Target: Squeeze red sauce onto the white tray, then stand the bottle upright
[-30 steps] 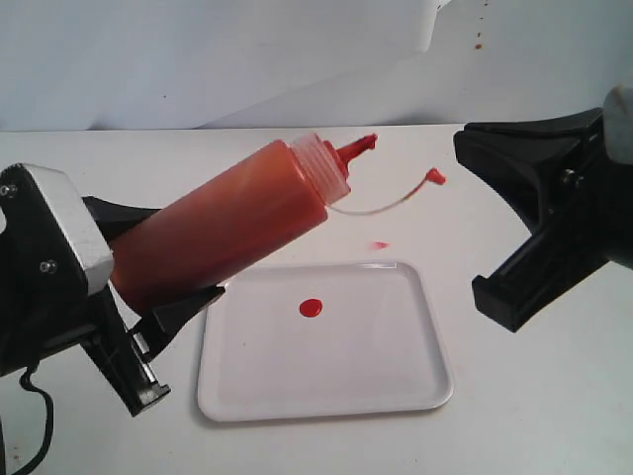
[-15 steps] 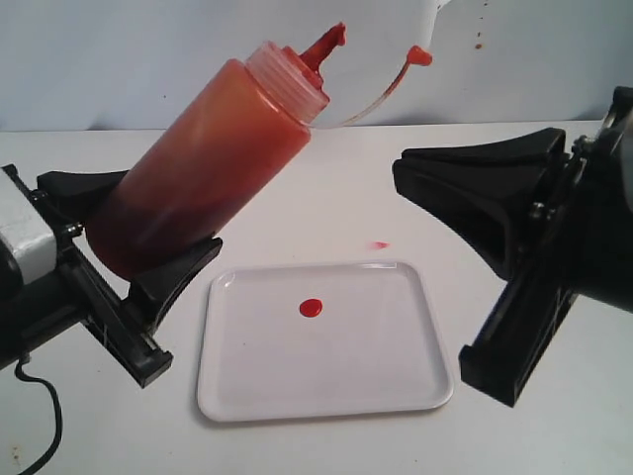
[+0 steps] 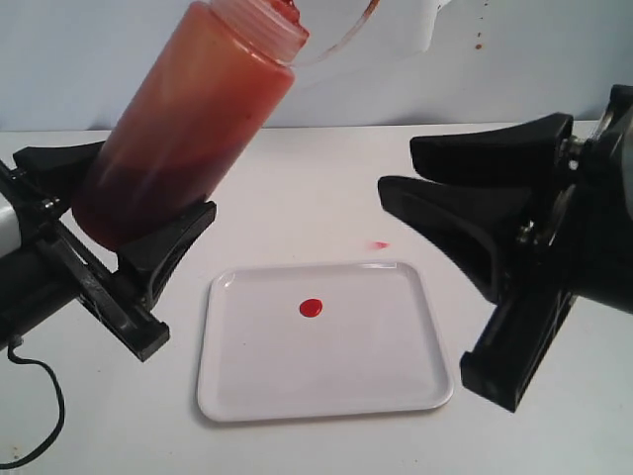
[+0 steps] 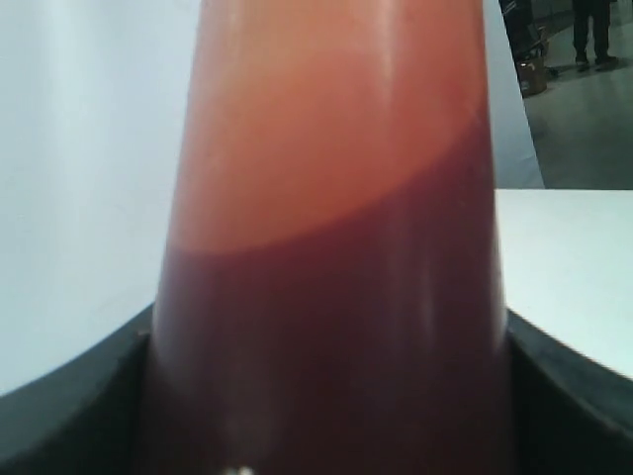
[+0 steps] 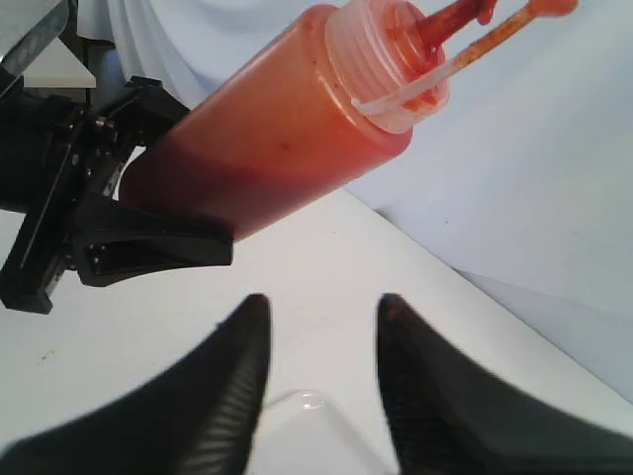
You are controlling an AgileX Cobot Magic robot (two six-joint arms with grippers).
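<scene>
Tilted bottle in left pincer, left of tray (blob on it); right pincer opposite.

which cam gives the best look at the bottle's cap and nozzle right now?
Right wrist view: the whitish cap and red-smeared nozzle are both in frame and close. The exterior view cuts the cap off at its top edge and shows mostly the bottle body. The left wrist view shows only the body, no cap.
</scene>
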